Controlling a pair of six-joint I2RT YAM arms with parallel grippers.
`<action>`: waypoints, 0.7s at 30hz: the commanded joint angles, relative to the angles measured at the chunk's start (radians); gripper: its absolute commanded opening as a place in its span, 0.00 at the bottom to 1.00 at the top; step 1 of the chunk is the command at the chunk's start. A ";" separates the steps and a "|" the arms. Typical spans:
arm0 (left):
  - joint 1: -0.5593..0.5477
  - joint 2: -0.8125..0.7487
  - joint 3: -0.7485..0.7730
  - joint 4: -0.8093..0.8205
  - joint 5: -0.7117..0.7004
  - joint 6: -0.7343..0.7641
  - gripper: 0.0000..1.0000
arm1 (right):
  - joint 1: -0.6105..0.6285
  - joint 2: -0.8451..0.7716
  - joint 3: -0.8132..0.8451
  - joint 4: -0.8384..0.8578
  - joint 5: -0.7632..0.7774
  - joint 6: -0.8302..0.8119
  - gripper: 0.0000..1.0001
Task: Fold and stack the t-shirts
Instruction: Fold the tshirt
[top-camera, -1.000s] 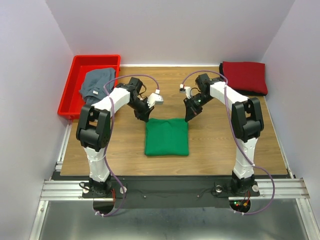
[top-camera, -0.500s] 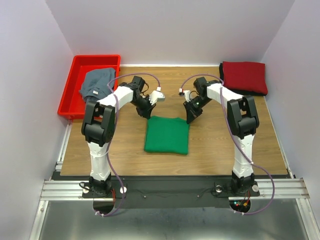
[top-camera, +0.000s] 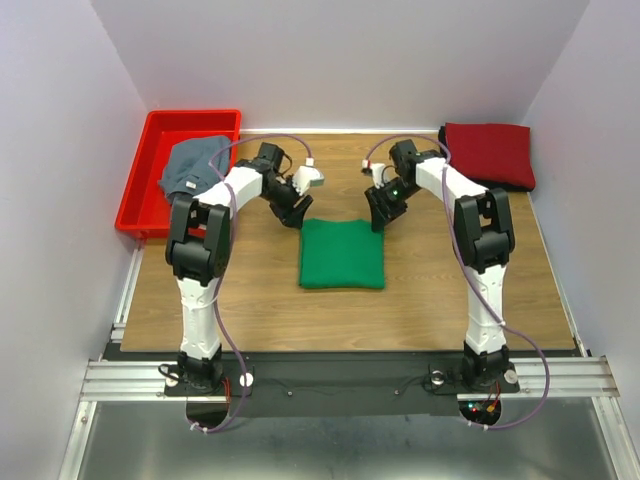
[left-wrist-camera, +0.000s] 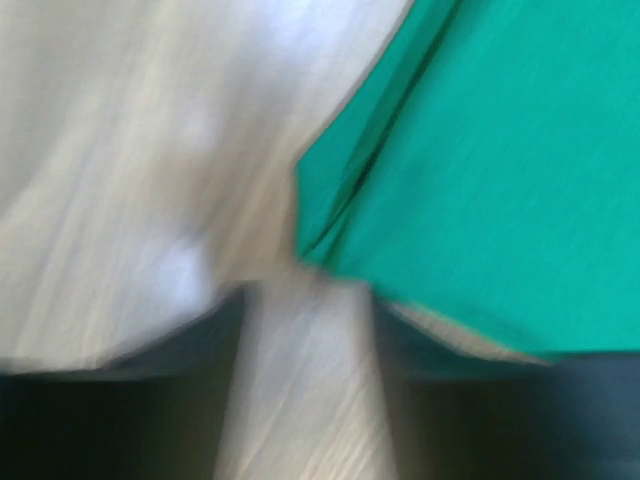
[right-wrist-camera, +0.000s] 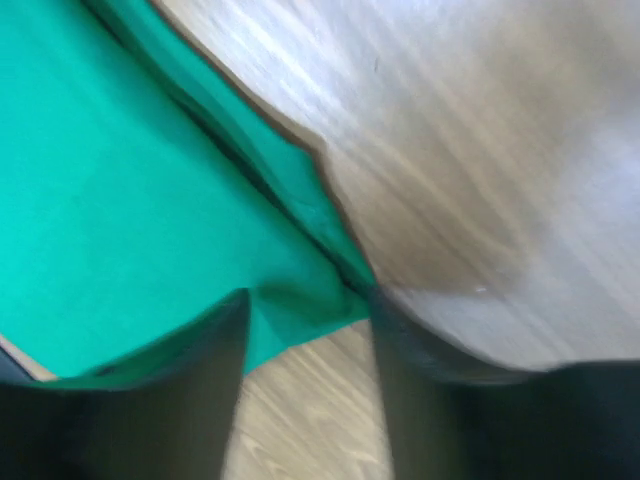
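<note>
One soft green t-shirt (top-camera: 342, 254) lies folded square on the wooden table (top-camera: 250, 290).

I saw the wooden bench (top-camera: 250, 300) carrying a bright green t-shirt (top-camera: 342, 254), folded into a rectangle and lying flat near its middle. At the far right corner lay a folded dark red t-shirt (top-camera: 489, 153), a strip of black cloth (top-camera: 505, 187) showing beneath it. A red plastic bin (top-camera: 140, 190) sat at the far left edge.

Green t-shirt (top-camera: 342, 254) folded flat, laid at centre. Dark red t-shirt (top-camera: 489, 153) folded, far right corner. Grey-blue t-shirt (top-camera: 193, 166) crumpled in red bin (top-camera: 135, 200).
</note>
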 joint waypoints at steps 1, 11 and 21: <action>0.051 -0.186 0.067 0.030 -0.025 -0.025 0.95 | -0.013 -0.158 0.035 -0.005 -0.017 0.070 0.63; 0.080 -0.556 -0.097 0.321 0.004 -0.474 0.96 | -0.022 -0.434 -0.107 0.030 -0.144 0.154 1.00; 0.065 -0.613 -0.540 0.840 0.524 -1.125 0.97 | -0.028 -0.435 -0.402 0.530 -0.544 0.711 1.00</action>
